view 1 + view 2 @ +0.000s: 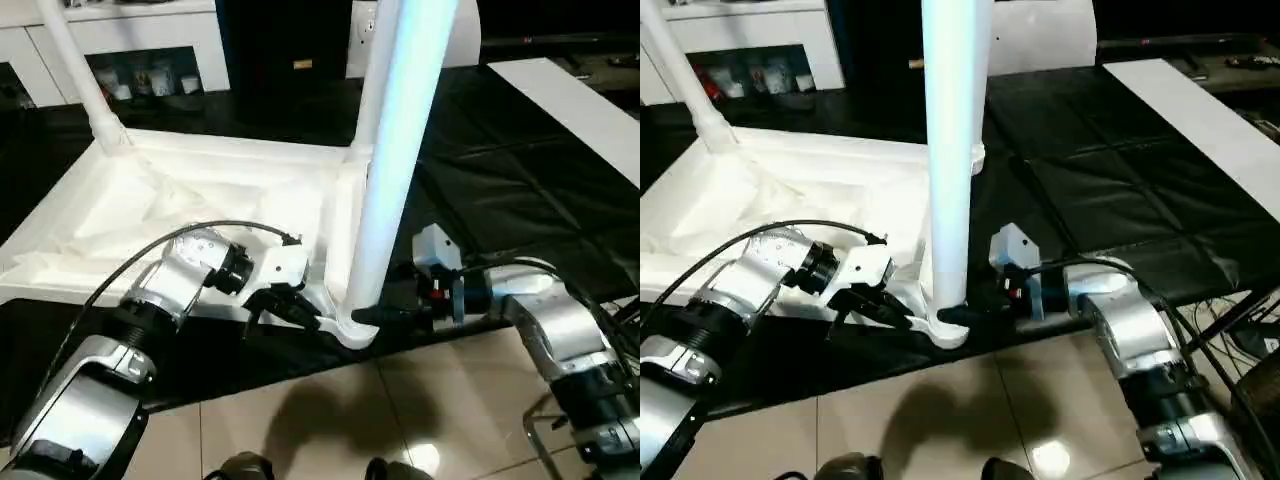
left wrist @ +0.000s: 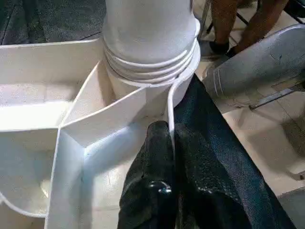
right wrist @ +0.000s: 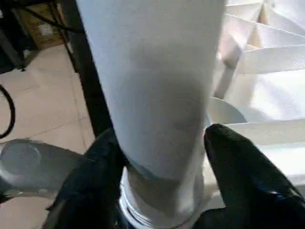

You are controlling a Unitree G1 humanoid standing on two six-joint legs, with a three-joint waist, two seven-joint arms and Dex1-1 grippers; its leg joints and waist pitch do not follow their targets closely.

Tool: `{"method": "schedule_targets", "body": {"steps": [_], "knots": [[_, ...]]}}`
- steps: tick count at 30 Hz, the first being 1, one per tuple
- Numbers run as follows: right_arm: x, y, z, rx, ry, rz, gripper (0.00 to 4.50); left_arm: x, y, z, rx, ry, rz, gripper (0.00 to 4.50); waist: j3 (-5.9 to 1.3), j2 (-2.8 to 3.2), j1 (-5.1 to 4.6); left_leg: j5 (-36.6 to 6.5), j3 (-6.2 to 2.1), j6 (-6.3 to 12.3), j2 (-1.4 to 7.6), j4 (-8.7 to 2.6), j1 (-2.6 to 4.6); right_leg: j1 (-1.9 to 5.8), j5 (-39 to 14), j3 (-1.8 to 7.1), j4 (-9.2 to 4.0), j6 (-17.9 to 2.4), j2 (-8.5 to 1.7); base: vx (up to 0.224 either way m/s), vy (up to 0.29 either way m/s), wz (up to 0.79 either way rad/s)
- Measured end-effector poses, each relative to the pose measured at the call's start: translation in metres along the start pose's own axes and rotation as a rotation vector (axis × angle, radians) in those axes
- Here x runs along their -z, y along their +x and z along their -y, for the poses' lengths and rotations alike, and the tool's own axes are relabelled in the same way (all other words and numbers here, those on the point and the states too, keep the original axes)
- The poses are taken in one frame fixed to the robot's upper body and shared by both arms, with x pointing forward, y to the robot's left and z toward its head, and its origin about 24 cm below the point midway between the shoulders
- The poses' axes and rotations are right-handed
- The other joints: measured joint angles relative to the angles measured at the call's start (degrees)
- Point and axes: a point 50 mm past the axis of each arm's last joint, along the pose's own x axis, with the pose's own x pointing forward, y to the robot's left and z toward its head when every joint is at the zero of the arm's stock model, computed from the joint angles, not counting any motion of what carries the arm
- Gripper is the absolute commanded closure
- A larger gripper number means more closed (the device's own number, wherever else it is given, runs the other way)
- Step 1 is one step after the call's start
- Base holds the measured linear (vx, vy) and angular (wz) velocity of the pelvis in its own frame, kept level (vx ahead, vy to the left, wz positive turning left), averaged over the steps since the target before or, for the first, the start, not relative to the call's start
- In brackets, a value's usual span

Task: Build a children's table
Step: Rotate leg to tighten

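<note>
The white tabletop point(image 1: 150, 200) lies underside up on the black work table, its ribs showing. A far-left leg point(image 1: 85, 80) stands in its corner socket, and another leg point(image 1: 365, 100) stands at the back right corner. The near leg point(image 1: 395, 150) stands upright in the near right socket point(image 2: 143, 71), with its threaded collar showing. My left gripper point(image 1: 300, 312) is shut on the tabletop's thin rim wall point(image 2: 170, 105) right beside that socket. From the other side, my right gripper point(image 3: 162, 157) clasps the foot of the near leg, one black finger point(image 3: 233, 162) pressed on each side.
The black work table's front edge point(image 1: 250, 350) runs just below both grippers, with tiled floor point(image 1: 400, 410) beyond it. A white board point(image 1: 580, 110) lies at the far right. A white cabinet point(image 1: 150, 40) stands behind. A person's legs point(image 2: 233, 24) stand on the floor nearby.
</note>
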Motion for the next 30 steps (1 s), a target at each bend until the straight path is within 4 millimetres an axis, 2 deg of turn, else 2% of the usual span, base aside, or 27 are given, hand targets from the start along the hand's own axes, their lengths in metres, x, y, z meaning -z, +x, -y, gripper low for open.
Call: {"method": "schedule_targets", "body": {"steps": [3,4,5,12,15,19,23,28,30], "knots": [[0.003,0.002,0.000,-0.020,0.005,-0.007,2.09,0.000,0.000,0.000,0.000,0.000,0.000,4.50,0.01,-0.03,0.03,0.0,0.00,0.00,0.00,0.00,-0.01,0.00,0.0,0.00,0.00,0.0,-0.01,0.000,0.000,0.00],[0.002,0.002,0.000,-0.020,0.003,-0.007,2.36,0.000,0.000,0.000,0.000,0.000,0.000,4.50,0.01,-0.03,0.03,0.0,0.00,0.00,0.00,0.00,0.00,0.00,0.0,0.00,0.00,0.0,-0.01,0.000,0.000,0.00],[0.002,0.002,0.000,-0.023,0.003,-0.008,2.44,0.000,0.000,0.000,0.000,-0.002,0.000,4.50,0.01,-0.03,0.03,0.0,0.00,0.00,0.00,0.00,0.00,0.00,0.0,0.00,0.01,0.0,0.00,0.000,0.000,0.00],[0.003,0.002,0.000,-0.020,0.019,-0.005,2.57,0.000,0.001,-0.001,-0.003,-0.015,0.015,4.50,0.01,-0.03,0.06,0.0,0.00,0.00,0.01,0.00,0.01,0.02,0.0,-0.01,0.01,0.0,0.00,0.000,0.000,0.00],[0.006,0.004,-0.003,0.053,0.072,0.025,2.57,0.000,0.003,-0.004,-0.049,-0.078,0.038,4.50,0.00,-0.01,0.14,0.0,0.01,0.00,0.00,-0.01,0.08,0.08,0.0,0.03,0.01,0.0,-0.01,0.000,0.000,0.00],[0.008,0.010,0.004,0.268,0.127,0.043,2.57,0.001,0.007,-0.014,-0.196,-0.196,0.067,4.50,-0.02,-0.05,-0.63,0.1,0.01,-0.21,-0.03,0.00,0.20,0.11,-0.2,0.08,0.00,0.4,0.01,0.000,0.000,0.00],[0.008,0.023,0.018,0.553,0.231,0.094,2.58,-0.003,0.016,-0.028,-0.369,-0.313,0.088,4.50,-0.01,-0.02,-2.96,0.2,-0.19,-0.27,-0.14,0.01,0.21,0.08,-0.3,-0.04,-0.35,0.4,0.01,0.000,0.000,0.00],[0.001,0.036,0.036,0.784,0.334,0.110,2.58,-0.010,0.029,-0.041,-0.531,-0.430,0.125,4.50,0.00,-0.01,-4.91,0.2,-0.55,-0.26,-0.14,-0.11,-0.01,0.10,-0.3,-0.51,-1.52,0.4,0.08,0.000,0.000,0.00],[-0.004,0.042,0.044,0.874,0.369,0.111,2.58,-0.014,0.034,-0.046,-0.610,-0.473,0.134,4.50,0.01,0.01,-5.38,0.2,-0.55,-0.25,-0.18,-0.24,-0.10,0.07,-0.3,-0.57,-1.98,0.4,0.08,0.000,0.000,0.00]]}}
